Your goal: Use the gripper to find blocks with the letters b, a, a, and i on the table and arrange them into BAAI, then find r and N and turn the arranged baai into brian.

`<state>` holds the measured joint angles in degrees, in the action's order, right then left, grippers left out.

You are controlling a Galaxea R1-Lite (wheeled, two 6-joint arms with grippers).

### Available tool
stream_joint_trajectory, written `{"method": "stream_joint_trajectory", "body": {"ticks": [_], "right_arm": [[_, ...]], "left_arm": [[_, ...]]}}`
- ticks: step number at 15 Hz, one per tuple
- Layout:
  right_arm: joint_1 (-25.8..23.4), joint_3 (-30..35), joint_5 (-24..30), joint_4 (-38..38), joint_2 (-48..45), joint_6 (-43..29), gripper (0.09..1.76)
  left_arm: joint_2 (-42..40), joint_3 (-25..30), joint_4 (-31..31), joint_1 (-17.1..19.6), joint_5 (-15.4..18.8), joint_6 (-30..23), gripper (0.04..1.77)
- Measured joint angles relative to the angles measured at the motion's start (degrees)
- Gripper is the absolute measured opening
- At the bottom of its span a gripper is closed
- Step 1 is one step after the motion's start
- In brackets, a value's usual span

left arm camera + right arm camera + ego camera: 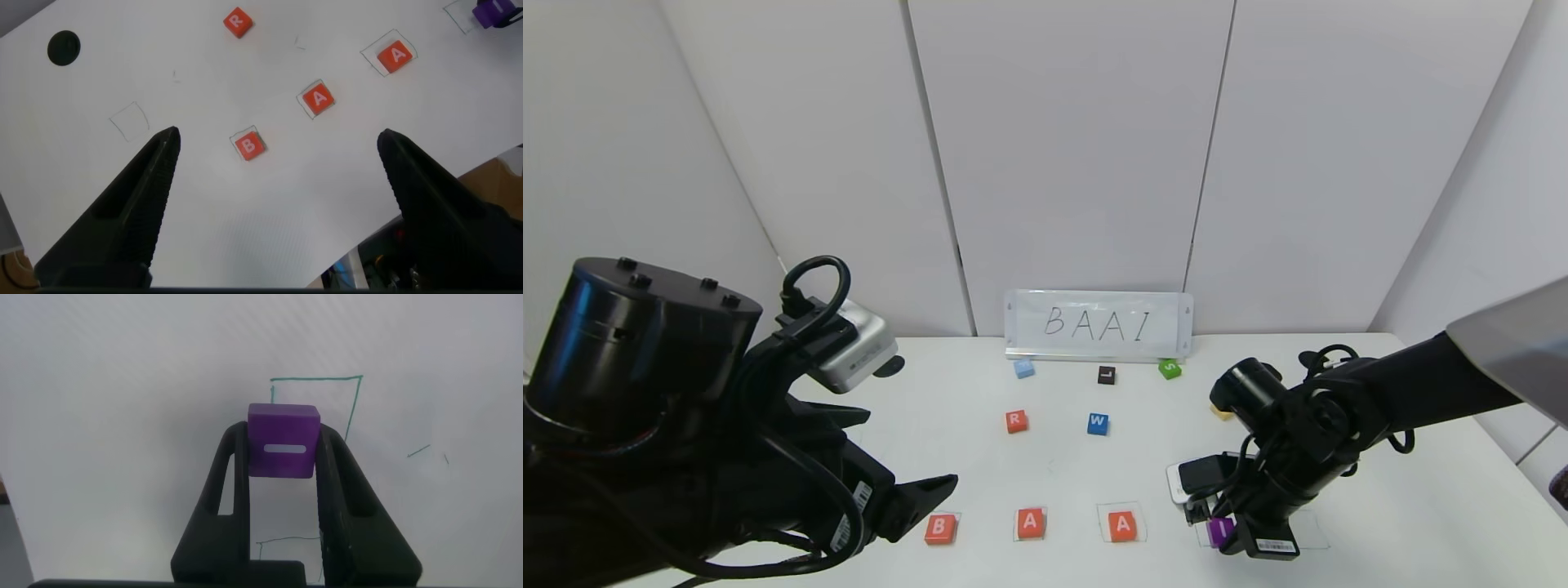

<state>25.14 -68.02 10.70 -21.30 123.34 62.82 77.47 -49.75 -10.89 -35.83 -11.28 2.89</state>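
Note:
Three orange-red blocks stand in a front row on the table (1062,465): B (939,528), A (1030,523) and a second A (1123,524), each in a drawn square. To their right my right gripper (1222,532) is shut on the purple I block (283,441), held just above a pen-drawn square (317,400). The orange-red r block (1015,421) lies farther back. My left gripper (278,163) hovers open above the table near B (248,146), holding nothing. No N block shows.
A white card reading BAAI (1098,325) stands at the back. Before it lie light blue (1023,368), black L (1106,375), green S (1170,369) and blue W (1098,423) cubes. A black hole (64,47) lies at the table's back left.

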Motion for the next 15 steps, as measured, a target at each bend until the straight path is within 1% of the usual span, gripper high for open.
{"method": "stream_joint_trajectory", "body": {"ticks": [13,15], "right_arm": [[-1.2,-1.1,0.0,1.4,3.3,0.6,0.53],[-1.4,-1.2,0.0,1.5,3.3,0.7,0.77]], "left_arm": [[0.4,0.4,0.4,-0.5,0.0,0.0,1.72],[0.5,0.4,0.4,-0.5,0.0,0.0,1.72]]}}
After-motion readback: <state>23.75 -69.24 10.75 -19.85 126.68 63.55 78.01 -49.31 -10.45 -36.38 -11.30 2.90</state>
